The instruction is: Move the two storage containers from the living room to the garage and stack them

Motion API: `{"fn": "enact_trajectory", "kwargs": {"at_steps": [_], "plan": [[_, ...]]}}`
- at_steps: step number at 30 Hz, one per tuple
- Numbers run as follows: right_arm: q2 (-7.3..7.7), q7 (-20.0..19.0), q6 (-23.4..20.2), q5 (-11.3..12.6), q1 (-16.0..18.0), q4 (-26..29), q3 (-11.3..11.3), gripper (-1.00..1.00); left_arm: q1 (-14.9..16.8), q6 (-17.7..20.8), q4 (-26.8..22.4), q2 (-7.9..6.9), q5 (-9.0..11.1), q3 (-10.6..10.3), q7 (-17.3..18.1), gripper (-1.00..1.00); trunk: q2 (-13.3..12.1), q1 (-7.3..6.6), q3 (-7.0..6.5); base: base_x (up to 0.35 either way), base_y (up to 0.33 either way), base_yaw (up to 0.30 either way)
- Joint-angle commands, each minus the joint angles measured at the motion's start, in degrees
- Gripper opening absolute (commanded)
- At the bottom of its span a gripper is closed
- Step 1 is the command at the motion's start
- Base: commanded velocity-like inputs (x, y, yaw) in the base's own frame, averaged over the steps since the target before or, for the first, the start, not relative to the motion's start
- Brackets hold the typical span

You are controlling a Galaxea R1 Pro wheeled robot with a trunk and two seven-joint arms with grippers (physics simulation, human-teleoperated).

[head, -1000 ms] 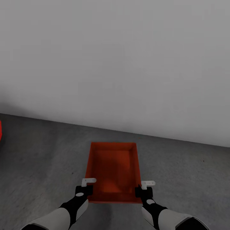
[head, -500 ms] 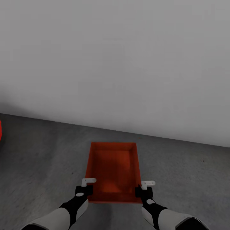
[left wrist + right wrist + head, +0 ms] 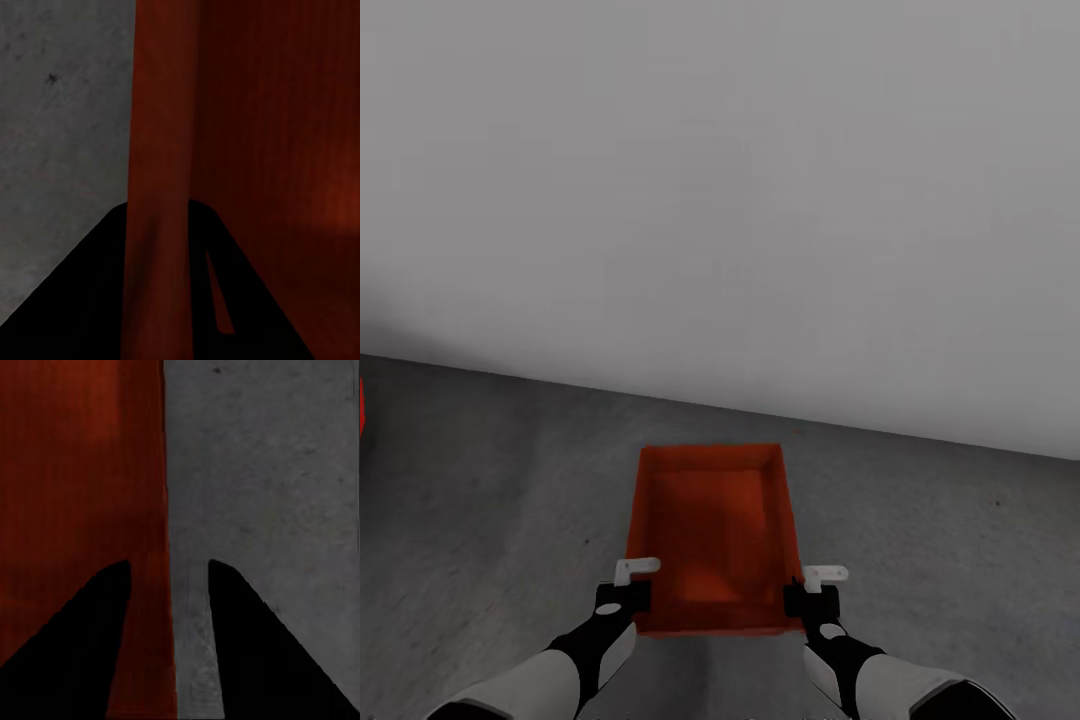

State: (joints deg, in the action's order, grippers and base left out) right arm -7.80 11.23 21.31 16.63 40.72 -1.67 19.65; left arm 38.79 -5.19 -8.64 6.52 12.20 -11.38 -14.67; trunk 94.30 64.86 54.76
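storage container [image 3: 715,535] barely moved, floor [image 3: 490,480] open around

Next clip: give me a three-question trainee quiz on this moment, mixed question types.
1. True or false: the orange bin has something inside it.
2. What does each claw straddle? A) a side wall of the bin B) the far rim C) nothing
3. Fill in: behind the bin stands a plain white ____.

Key: 1. False, it looks empty. 2. A: left claw and right claw each straddle a side wall. 3. Wall, above the grey floor.
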Motion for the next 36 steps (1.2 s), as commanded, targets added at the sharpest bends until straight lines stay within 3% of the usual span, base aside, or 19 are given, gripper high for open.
{"fn": "enact_trajectory", "kwargs": {"at_steps": [1,27,36], "plan": [[-0.07,0.11,0.36,0.45,0.06,-0.17,0.47,1.0,-0.03,0.01,0.07,-0.02,0.79,0.39,-0.56,1.0,0.01,0.02,0.05,0.0,0.0,0.0],[-0.02,0.11,0.49,0.86,0.06,-0.17,0.47,1.0,-0.03,0.0,0.38,0.07,1.07,0.39,-0.35,1.0,0.01,0.02,0.05,0.0,0.0,0.0],[-0.02,0.11,0.49,0.86,0.06,-0.18,0.47,1.0,-0.03,0.07,0.38,0.53,1.07,0.39,-0.39,1.0,-3.6,-1.95,-1.57,0.0,0.0,0.0]]}}
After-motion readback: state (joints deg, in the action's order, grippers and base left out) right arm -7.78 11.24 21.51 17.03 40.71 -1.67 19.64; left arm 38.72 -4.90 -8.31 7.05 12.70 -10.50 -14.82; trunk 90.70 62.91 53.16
